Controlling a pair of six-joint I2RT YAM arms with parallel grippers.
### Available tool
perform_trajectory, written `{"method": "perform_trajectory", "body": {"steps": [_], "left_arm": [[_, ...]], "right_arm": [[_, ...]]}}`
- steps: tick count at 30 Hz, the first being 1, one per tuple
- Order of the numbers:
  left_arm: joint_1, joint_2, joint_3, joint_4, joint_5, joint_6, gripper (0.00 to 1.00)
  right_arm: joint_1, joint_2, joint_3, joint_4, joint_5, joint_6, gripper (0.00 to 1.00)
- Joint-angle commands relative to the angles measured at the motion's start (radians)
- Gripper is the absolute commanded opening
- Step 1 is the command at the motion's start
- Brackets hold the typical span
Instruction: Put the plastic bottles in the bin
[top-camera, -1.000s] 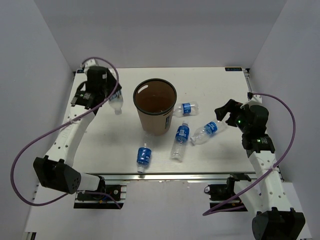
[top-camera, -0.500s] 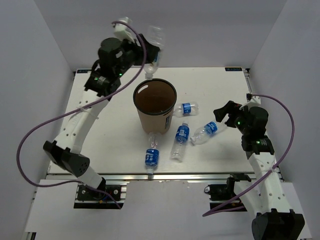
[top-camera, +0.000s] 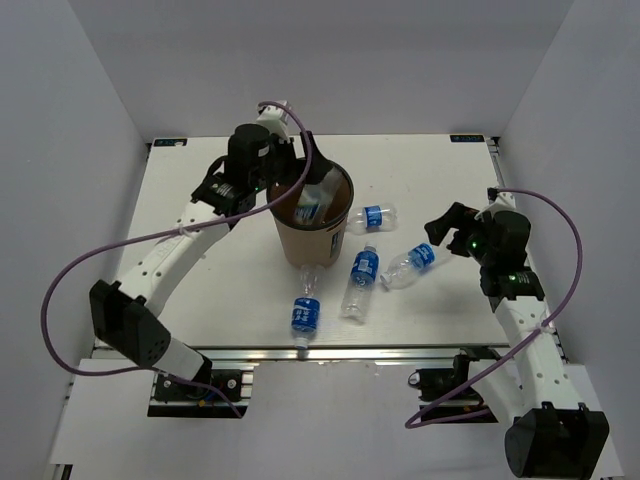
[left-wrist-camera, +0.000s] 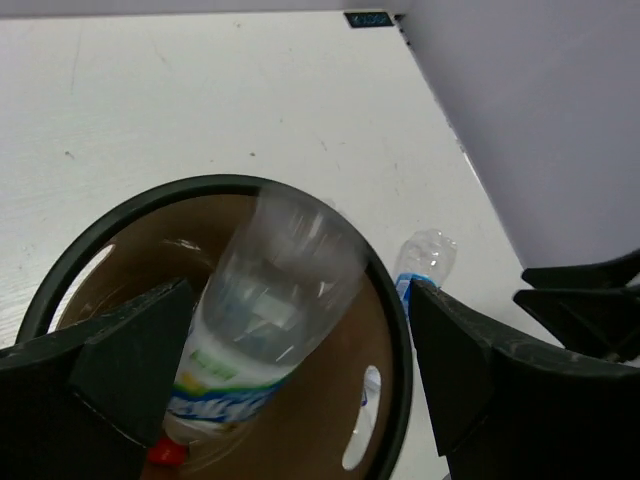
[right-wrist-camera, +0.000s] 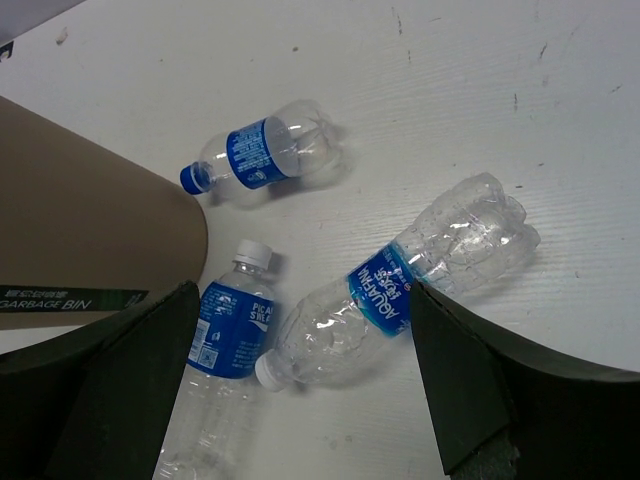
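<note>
- The step in hand is the drop. My left gripper (top-camera: 288, 185) hangs over the far-left rim of the bin (top-camera: 312, 245), jaws spread wide with nothing pinched between them.
- The white-green labelled bottle (left-wrist-camera: 270, 320) is inside the bin's mouth, tilted, base up and neck end down. It is blurred in my left wrist view, so I judge it is falling free of me.
- Four blue-banded bottles lie on the table (top-camera: 440, 170). One (top-camera: 305, 305) is just near of the bin, one (top-camera: 362, 280) lies at its near-right, one (top-camera: 373, 216) is to its right, and one (top-camera: 415, 262) is further right.
- My left arm reaches from its base at the near-left corner, far and rightward, with the wrist tipped down over the bin.
- My right gripper (top-camera: 443, 228) hovers above that rightmost bottle, jaws apart and clamped on nothing. The arm is bent up from the near-right corner and the wrist looks down at the table.
- The next move, as I judge it, is to lift my left wrist clear of the rim. My right gripper then has to descend squarely across the rightmost bottle's crinkled body, since it may slip or roll.
</note>
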Motion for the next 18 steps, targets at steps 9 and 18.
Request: {"method": "perform_trajectory", "body": {"steps": [9,18], "left_arm": [[-0.008,-0.209,-0.023,-0.045,-0.214,-0.010,0.98],[0.023,-0.413,-0.221,-0.082,-0.671,-0.056,0.98]], "right_arm": [[-0.002,0.110,0.011,-0.083,0.146,0.046,0.89],[-0.004,0.296,0.051,-0.113,0.196,0.139,0.89]]}}
